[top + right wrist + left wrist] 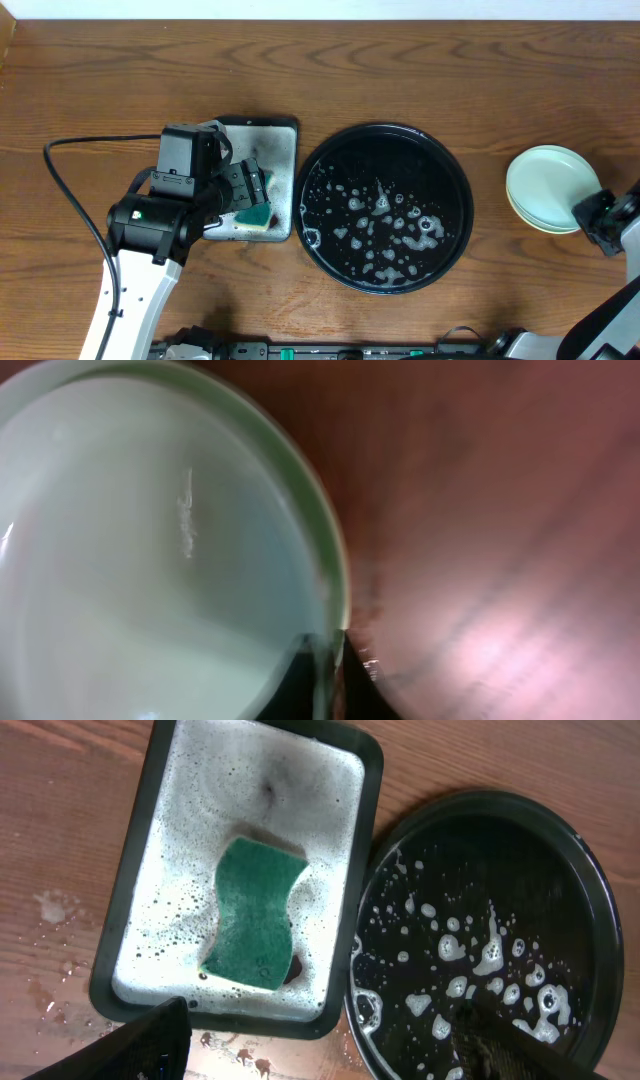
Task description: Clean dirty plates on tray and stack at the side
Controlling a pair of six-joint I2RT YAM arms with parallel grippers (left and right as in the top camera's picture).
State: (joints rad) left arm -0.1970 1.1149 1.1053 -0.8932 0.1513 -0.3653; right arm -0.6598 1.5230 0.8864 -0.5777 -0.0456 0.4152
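Observation:
The plates (545, 185) sit stacked on the table at the far right, pale mint on top with a paler rim beneath. My right gripper (590, 212) is at the stack's right edge. In the right wrist view its fingers (328, 675) pinch the rim of the top mint plate (150, 530), one finger inside and one outside. The black tray (452, 165) lies in the middle, holding only soap foam and water. My left gripper (250, 195) hovers open and empty over a green sponge (255, 915).
The sponge lies in a grey rectangular metal tray (283, 135) with scattered water drops, touching the black tray's left side (365, 950). Water drops spot the wood (250, 1055) in front of it. A black cable (70, 190) loops at the left.

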